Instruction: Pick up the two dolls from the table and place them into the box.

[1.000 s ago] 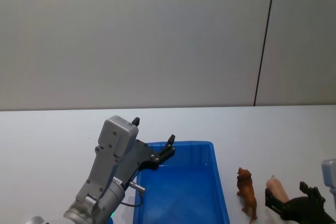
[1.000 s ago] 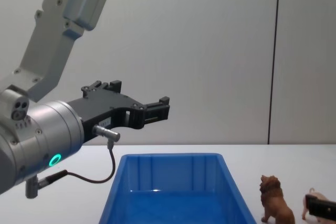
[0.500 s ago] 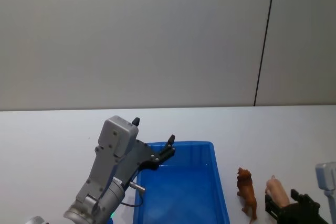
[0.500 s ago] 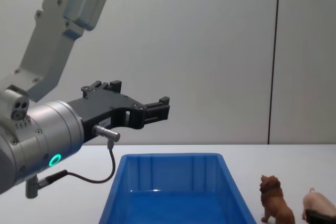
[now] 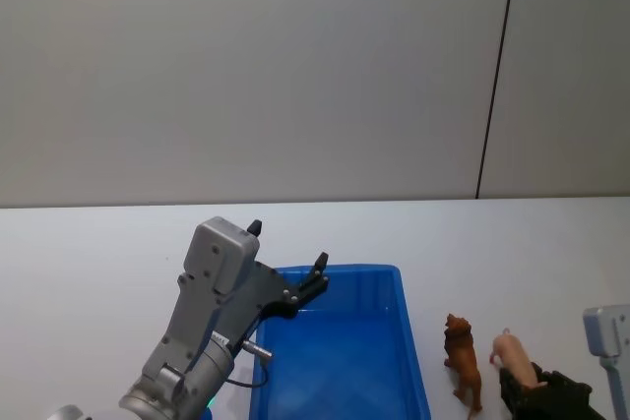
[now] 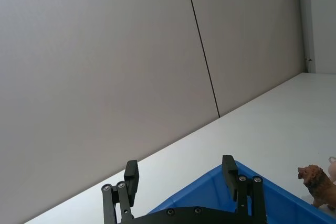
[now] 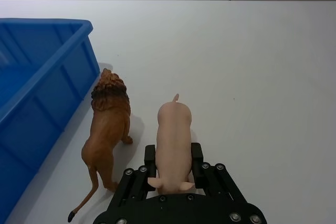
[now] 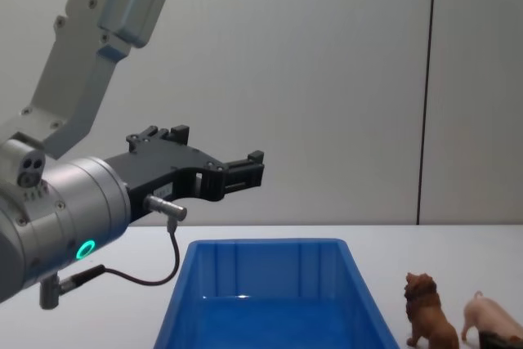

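Observation:
The pale pink pig doll (image 7: 173, 129) stands on the white table (image 5: 98, 263), and my right gripper (image 7: 174, 153) is shut on its head end, one finger against each flank. The brown lion doll (image 7: 110, 124) stands beside the pig, between it and the blue box (image 7: 47, 77). In the head view the pig (image 5: 512, 351) and lion (image 5: 463, 356) are right of the box (image 5: 418, 371), with the right gripper (image 5: 541, 395) at the lower right. My left gripper (image 5: 287, 248) hangs open over the box's far left corner, holding nothing.
The box (image 8: 270, 243) holds nothing. White tabletop stretches behind and to both sides of it, up to a grey wall. The left arm's large grey housing (image 8: 57, 218) stands at the left of the chest view.
My right gripper has come down around the pig and its fingers have come in against the pig's sides. The pig has shifted slightly toward the lion. The left arm has not moved.

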